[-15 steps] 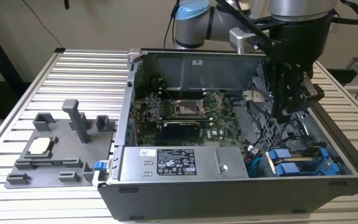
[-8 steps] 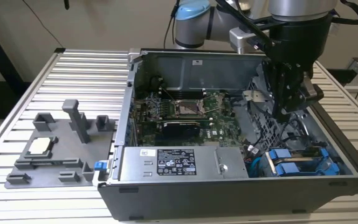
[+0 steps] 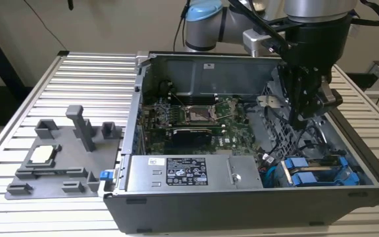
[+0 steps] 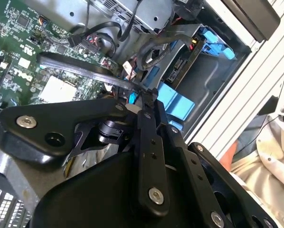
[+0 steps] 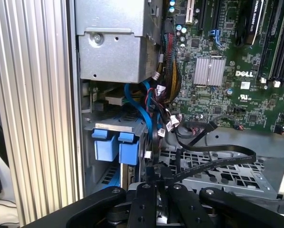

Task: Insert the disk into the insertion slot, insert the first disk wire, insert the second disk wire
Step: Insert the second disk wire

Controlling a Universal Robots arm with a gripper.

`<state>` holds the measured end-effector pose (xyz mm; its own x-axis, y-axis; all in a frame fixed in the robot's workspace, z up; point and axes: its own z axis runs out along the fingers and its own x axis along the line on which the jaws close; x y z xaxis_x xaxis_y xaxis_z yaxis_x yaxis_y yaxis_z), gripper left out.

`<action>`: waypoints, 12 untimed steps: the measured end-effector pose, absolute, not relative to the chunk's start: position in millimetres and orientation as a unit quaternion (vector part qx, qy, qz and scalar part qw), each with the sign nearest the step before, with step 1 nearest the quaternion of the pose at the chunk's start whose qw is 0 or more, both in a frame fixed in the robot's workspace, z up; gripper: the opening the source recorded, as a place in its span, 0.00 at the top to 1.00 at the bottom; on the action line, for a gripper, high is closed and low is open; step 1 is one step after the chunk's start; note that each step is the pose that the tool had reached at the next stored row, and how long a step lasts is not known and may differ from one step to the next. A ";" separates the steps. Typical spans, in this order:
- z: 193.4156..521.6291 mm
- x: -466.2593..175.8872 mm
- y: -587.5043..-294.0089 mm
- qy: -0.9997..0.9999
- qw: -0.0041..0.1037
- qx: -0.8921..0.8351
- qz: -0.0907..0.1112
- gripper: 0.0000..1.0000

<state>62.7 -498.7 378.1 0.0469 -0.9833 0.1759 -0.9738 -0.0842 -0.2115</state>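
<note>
Blue-framed disk [image 3: 321, 174] sits in the insertion slot [image 3: 347, 163]; claw [image 5: 157, 173] pinches a flat black wire [image 5: 213, 159].

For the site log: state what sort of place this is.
Probably a robotics lab or test bench for computer assembly. An opened computer case lies on a slotted aluminium table, a grey fixture tray sits beside it, and the robot arm's gripper reaches into the case near the blue drive carriers.

A white printed label [image 3: 186, 171] sits on the power supply [image 3: 242, 173], and white logo lettering [image 5: 246, 73] on the motherboard [image 5: 218, 42]. Its fine print is illegible.
</note>
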 end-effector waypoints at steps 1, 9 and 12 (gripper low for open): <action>378.1 62.7 -498.7 0.676 0.017 -0.723 -0.138 0.84; 378.1 66.3 -505.1 0.676 0.014 -0.724 -0.136 0.84; 377.9 69.4 -513.9 0.676 0.012 -0.724 -0.133 0.84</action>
<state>69.4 -513.9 377.9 0.0495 -0.9830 0.1768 -0.9768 -0.0846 -0.1967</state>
